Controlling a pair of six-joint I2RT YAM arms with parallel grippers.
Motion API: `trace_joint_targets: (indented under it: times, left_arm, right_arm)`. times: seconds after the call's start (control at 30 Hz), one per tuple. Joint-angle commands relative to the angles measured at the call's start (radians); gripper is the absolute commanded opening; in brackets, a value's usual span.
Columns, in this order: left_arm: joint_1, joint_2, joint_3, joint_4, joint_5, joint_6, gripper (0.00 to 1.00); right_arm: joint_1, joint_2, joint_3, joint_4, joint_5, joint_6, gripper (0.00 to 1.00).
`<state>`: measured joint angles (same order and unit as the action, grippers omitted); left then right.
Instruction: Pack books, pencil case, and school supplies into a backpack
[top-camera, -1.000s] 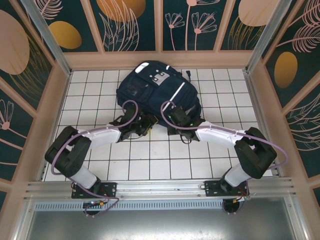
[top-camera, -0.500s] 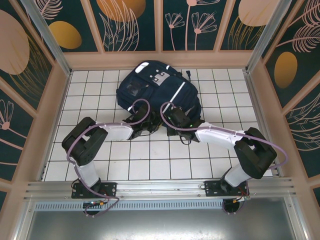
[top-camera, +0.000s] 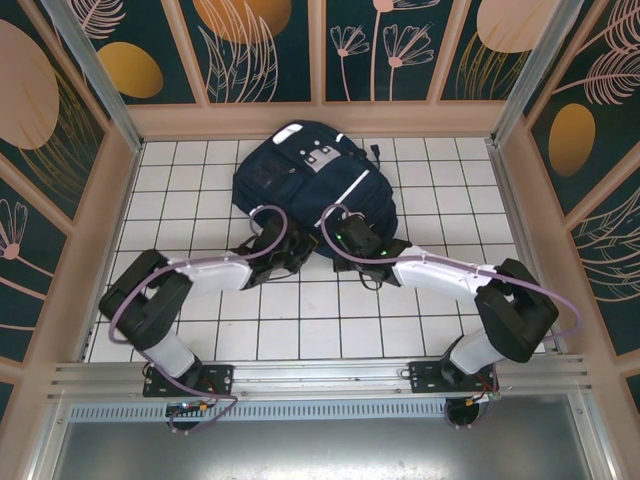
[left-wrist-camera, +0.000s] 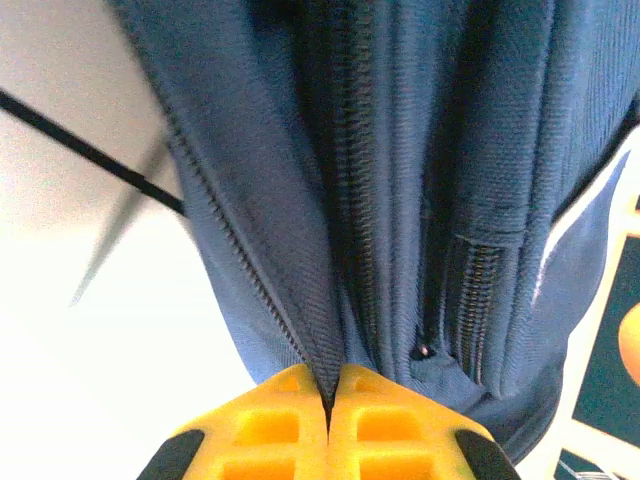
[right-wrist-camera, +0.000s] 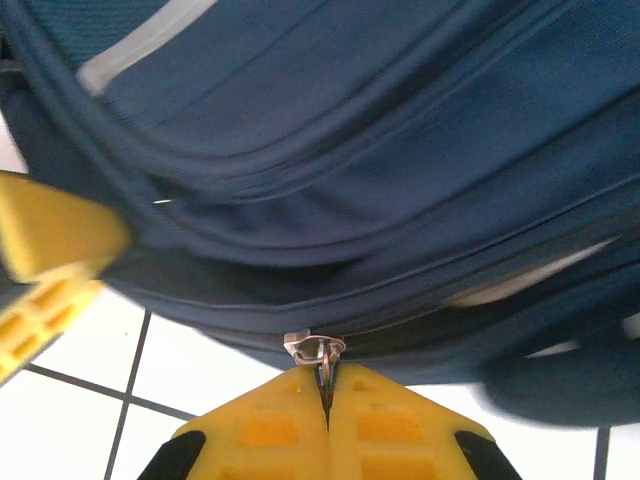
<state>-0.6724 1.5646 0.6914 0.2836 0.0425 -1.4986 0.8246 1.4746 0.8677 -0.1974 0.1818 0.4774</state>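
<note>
backpack (top-camera: 300, 180) fills far centre, tiled table (top-camera: 330, 322) open around it

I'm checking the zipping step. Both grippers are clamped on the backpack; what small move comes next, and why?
Probably the right gripper should draw the zipper pull along its track: it is shut on that pull, while the left gripper pinches backpack fabric beside the teeth, bracing it.

White tiled table (top-camera: 330, 330), floral wall panels (top-camera: 262, 60)

My left arm (top-camera: 205, 272) and right arm (top-camera: 445, 270) are white links between black joints, each trailing a lilac cable (top-camera: 266, 208); my left end effector (left-wrist-camera: 328, 400) and right end effector (right-wrist-camera: 327, 392) have yellow fingers (left-wrist-camera: 270, 428).
</note>
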Motion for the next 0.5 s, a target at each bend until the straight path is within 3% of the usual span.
trace_joint_targets:
  times: [0.0, 0.17, 0.3, 0.4, 0.47]
  left_arm:
    - [0.094, -0.104, -0.094, -0.14, -0.118, 0.002, 0.0]
    - [0.255, -0.231, -0.157, -0.215, -0.097, 0.118, 0.0]
    - [0.441, -0.275, -0.141, -0.286, -0.048, 0.275, 0.0]
    - [0.555, -0.241, -0.083, -0.31, 0.004, 0.403, 0.0]
    - [0.578, -0.197, -0.015, -0.353, 0.016, 0.474, 0.0]
  right_arm:
    - [-0.024, -0.055, -0.025, -0.083, 0.051, -0.014, 0.0]
    - [-0.045, -0.073, -0.038, -0.102, 0.05, -0.029, 0.0]
    - [-0.044, -0.067, -0.026, -0.097, 0.025, -0.031, 0.0]
    - [-0.03, -0.057, -0.014, -0.066, -0.005, -0.026, 0.0]
    - [-0.011, -0.046, -0.001, -0.04, -0.019, -0.023, 0.0]
